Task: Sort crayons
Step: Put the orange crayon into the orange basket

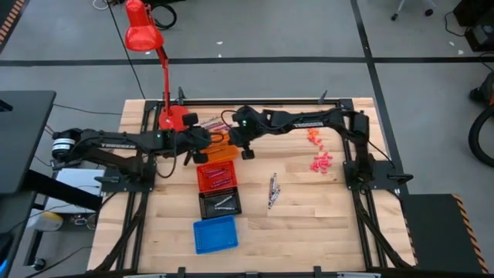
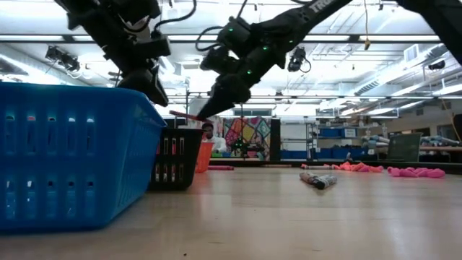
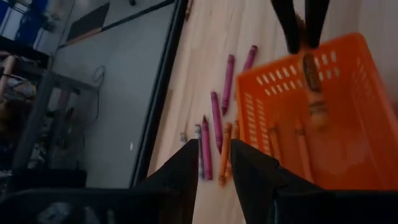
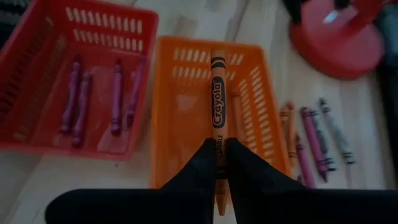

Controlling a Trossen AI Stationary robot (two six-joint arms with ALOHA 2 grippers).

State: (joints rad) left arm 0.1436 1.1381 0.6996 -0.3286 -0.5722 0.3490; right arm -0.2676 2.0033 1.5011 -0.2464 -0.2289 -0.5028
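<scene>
My right gripper (image 4: 217,163) is shut on an orange crayon (image 4: 217,93) over the orange tray (image 4: 252,68), which holds a few orange crayons. The hold also shows in the left wrist view (image 3: 300,31) and in the low view. My left gripper (image 3: 214,165) is open and empty above a row of loose maroon, orange and grey crayons (image 3: 216,118) lying flat on the table beside the orange tray (image 1: 222,153). The red tray (image 4: 37,37) holds several maroon crayons. My right gripper pinches the orange crayon by one end (image 4: 217,148) between its two fingers. The crayon runs on beyond the fingertips in line with them. The fingers slant down from the table's right side. The crayon is lifted clear, its free end (image 3: 317,115) over the orange tray's inside.
The red (image 1: 216,176), black (image 1: 220,202) and blue (image 1: 214,234) trays stand in a row toward the near edge. A red desk lamp's base (image 1: 174,117) stands to the left of the loose crayons. Grey crayons (image 1: 272,190) lie mid-table, and pink and orange pieces (image 1: 320,161) lie at the right.
</scene>
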